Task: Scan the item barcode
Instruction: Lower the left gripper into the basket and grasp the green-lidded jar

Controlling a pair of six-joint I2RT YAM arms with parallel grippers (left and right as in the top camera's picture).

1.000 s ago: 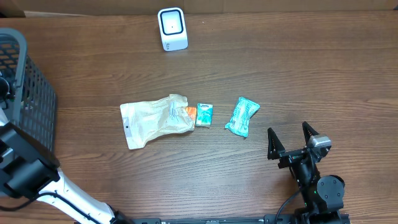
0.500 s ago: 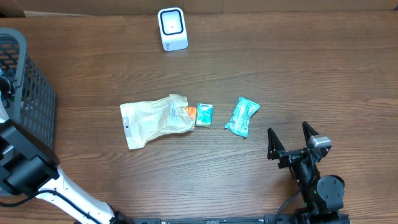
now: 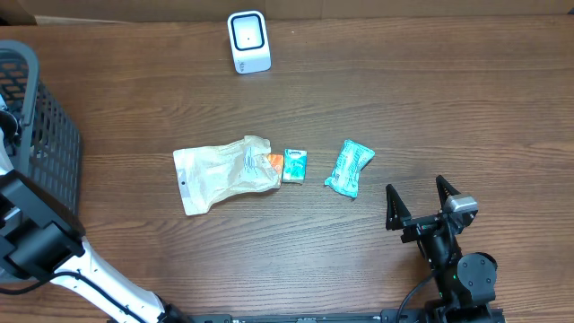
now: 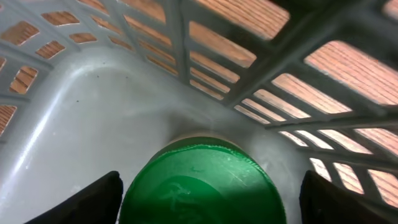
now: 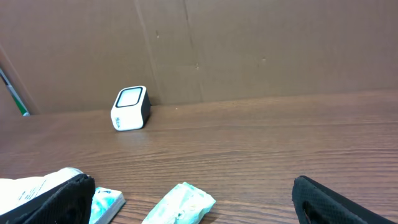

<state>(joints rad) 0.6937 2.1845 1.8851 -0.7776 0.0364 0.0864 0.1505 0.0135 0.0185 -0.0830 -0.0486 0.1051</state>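
Straddling a green lid (image 4: 199, 186), the left gripper (image 4: 210, 180) sits in a bottom corner of the grey basket (image 4: 93, 106). Its jaws stand apart, one finger at the lid's 9 o'clock and one at its 3 o'clock. A sliver of basket floor shows on the 3 o'clock side, so nothing is clamped. Faint raised marks on the lid cannot be read.

Seen from overhead, the basket stands at the 9 o'clock edge of the table (image 3: 448, 108) and the white scanner (image 3: 248, 40) at 12 o'clock. Near the centre lies a crumpled pale bag (image 3: 220, 175). A small teal box (image 3: 294, 165) is just beside it at its 3 o'clock, and a teal packet (image 3: 350, 167) lies apart, farther toward 3 o'clock. Their print is too small to read. The right gripper (image 3: 419, 202) waits at 5 o'clock, jaws spread wide and empty.

Compared with a second ago, the table items and right gripper are unmoved. Only the left arm (image 3: 40, 251) at 8 o'clock has shifted slightly.
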